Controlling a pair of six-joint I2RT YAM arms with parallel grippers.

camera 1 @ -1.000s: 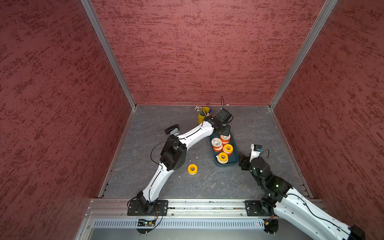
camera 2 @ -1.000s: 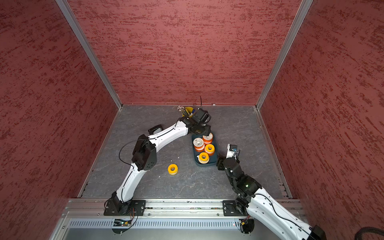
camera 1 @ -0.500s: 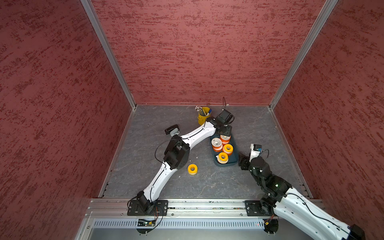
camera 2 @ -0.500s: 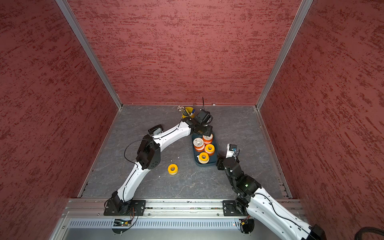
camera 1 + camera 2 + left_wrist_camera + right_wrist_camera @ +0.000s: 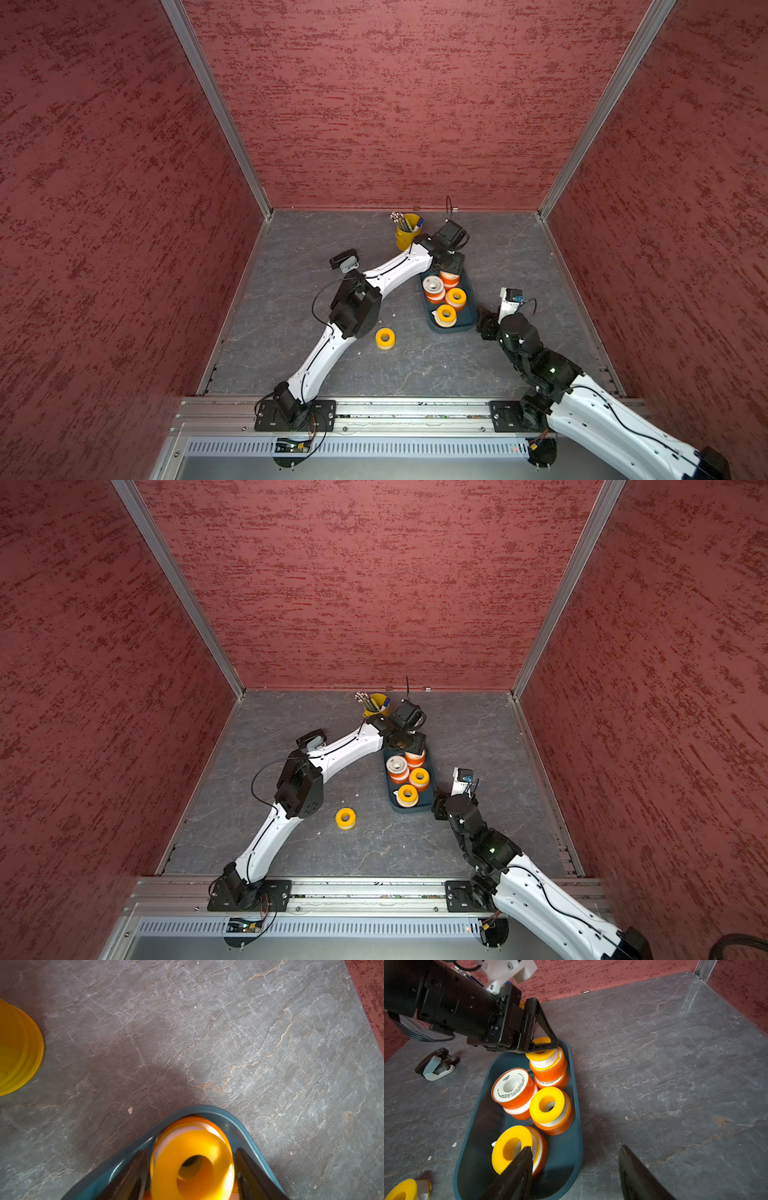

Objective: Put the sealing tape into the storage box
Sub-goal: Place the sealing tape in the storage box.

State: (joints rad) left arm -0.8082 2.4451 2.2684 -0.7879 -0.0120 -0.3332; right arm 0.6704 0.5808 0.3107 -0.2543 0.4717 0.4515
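Note:
The dark teal storage box lies mid-floor with several rolls of sealing tape in it, among them a white-faced orange roll. My left gripper is open over the box's far end. Its fingers straddle a yellow roll that rests on stacked orange rolls, with thin gaps either side. One yellow roll lies loose on the floor. My right gripper is open and empty at the box's near end.
A yellow pen bucket stands just beyond the box's far end. A black-and-grey stapler-like tool lies to the left, behind my left arm. Red walls close in three sides of the grey floor.
My left gripper's jaws have widened off the yellow roll at the box's far end, and the left elbow has shifted slightly. The right arm has not moved.

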